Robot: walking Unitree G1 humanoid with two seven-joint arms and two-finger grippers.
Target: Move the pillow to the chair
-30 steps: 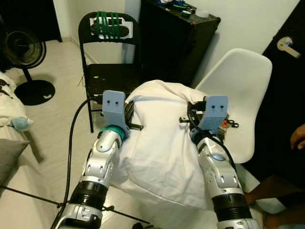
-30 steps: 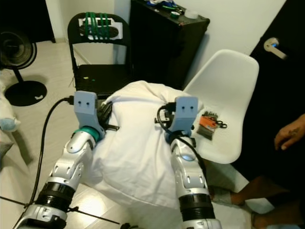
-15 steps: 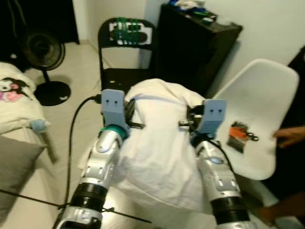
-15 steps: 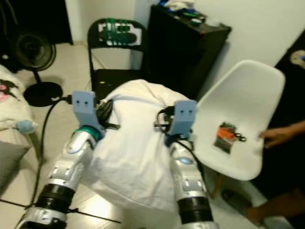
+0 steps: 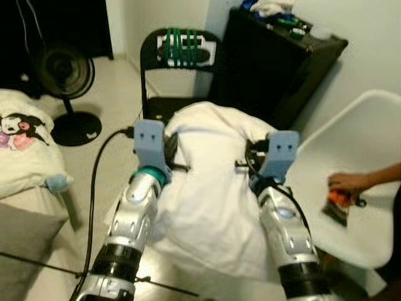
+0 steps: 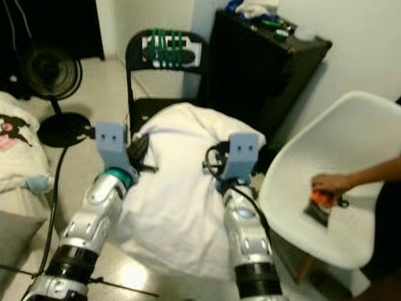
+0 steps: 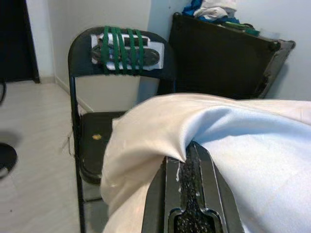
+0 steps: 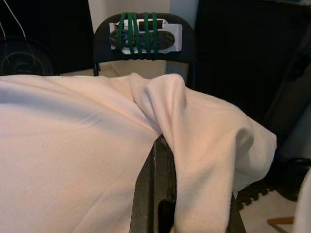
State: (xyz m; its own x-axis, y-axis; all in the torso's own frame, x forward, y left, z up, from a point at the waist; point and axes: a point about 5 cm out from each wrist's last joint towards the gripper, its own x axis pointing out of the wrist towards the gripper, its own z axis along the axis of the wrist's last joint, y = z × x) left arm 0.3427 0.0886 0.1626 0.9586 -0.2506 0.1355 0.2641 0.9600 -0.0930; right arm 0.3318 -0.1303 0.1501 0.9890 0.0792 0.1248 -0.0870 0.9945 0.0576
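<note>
Both grippers clamp the pillow (image 5: pixel 210 182) above pale, apparently tiled floor (image 5: pixel 109 94).

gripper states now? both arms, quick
Left gripper: shut on the white pillow, pinching its edge.
Right gripper: shut on the pillow's other side, fabric draped over the fingers.

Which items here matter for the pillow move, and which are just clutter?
Job:
pillow, carried between left gripper and right gripper
black folding chair and white chair, either could be the target

Clutter:
fan
black cabinet
orange item under a person's hand
</note>
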